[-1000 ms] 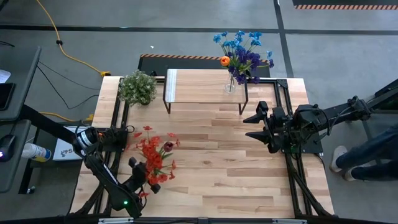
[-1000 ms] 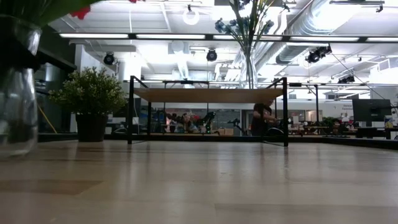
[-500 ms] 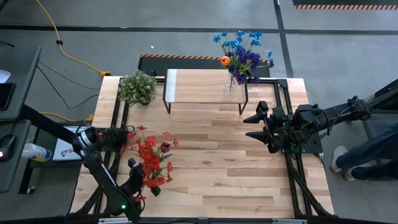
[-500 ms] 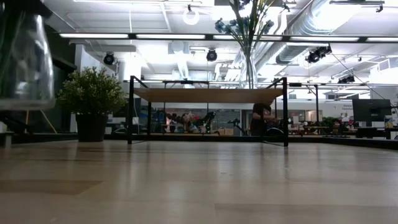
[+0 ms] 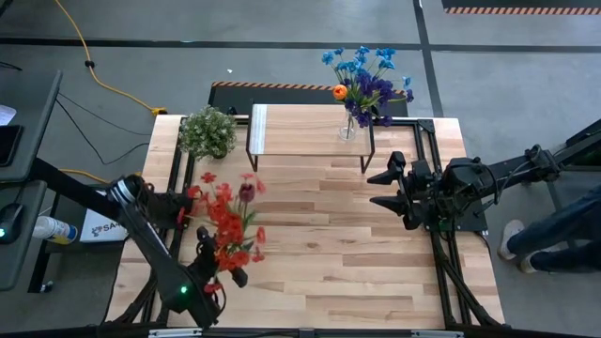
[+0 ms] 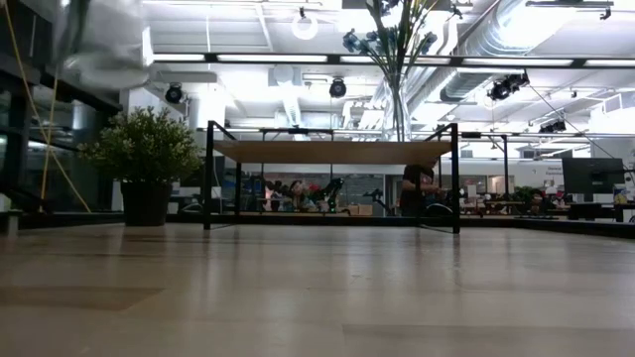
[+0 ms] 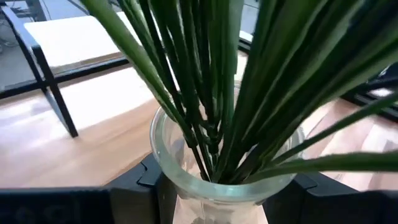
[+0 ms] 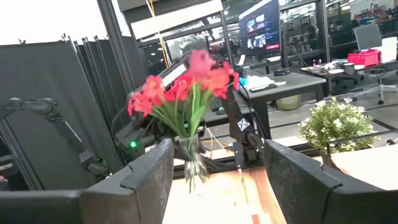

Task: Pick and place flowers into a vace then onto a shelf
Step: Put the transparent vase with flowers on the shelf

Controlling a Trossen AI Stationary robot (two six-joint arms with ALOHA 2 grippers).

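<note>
A clear glass vase holds red flowers and a dark red tulip on green stems. My left gripper is shut on it above the table's near left part. The low view shows only the vase's base, high at the left. A second vase with blue and purple flowers and an orange tulip stands by its base on the right end of the shelf. My right gripper waits open at the table's right side, facing the red flowers. My left gripper pinches the vase's glass wall just below the rim between its two fingers, one on each side. The fingers come at it about level. The vase hangs upright and clear of the table, the flowers standing up out of it.
A bushy pale-green potted plant stands at the far left, beside the shelf's left legs. The shelf's left part is bare plank. Bare wood stretches between the two arms. A person's legs show beyond the table's right edge.
My left gripper has risen with the vase, which now hangs high above the table. In the low view its base has climbed from near the tabletop to the top of the picture. The blooms have shifted a little toward the far edge.
</note>
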